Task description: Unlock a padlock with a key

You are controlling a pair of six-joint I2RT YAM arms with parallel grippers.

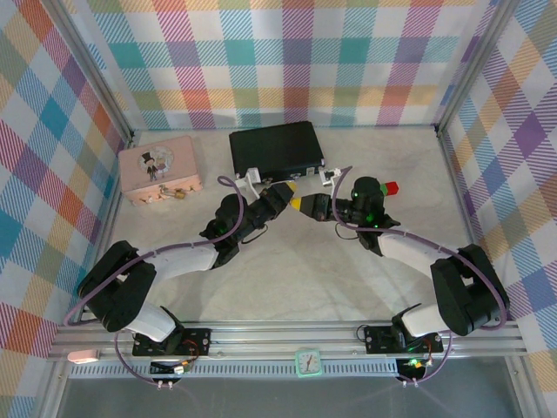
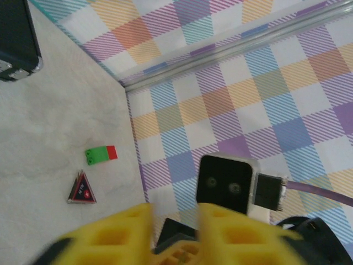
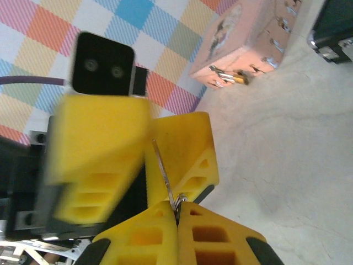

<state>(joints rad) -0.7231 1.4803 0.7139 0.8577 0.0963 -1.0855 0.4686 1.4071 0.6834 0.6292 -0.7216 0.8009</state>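
Key (image 3: 163, 165) pinched between right gripper (image 3: 177, 208) jaws — blade (thin) protruding.

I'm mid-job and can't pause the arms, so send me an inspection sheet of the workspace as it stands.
Surface: pale table, nothing spilled seen.
Job's things: padlock at the pink box's front; key pinched in the right claw.
Clutter: black case, green-and-red block, red triangle piece.
Claws: right claw shut on key; left claw open, tip to tip with it.
Cables: purple cable at each wrist.
Surroundings: plaid walls on three sides.
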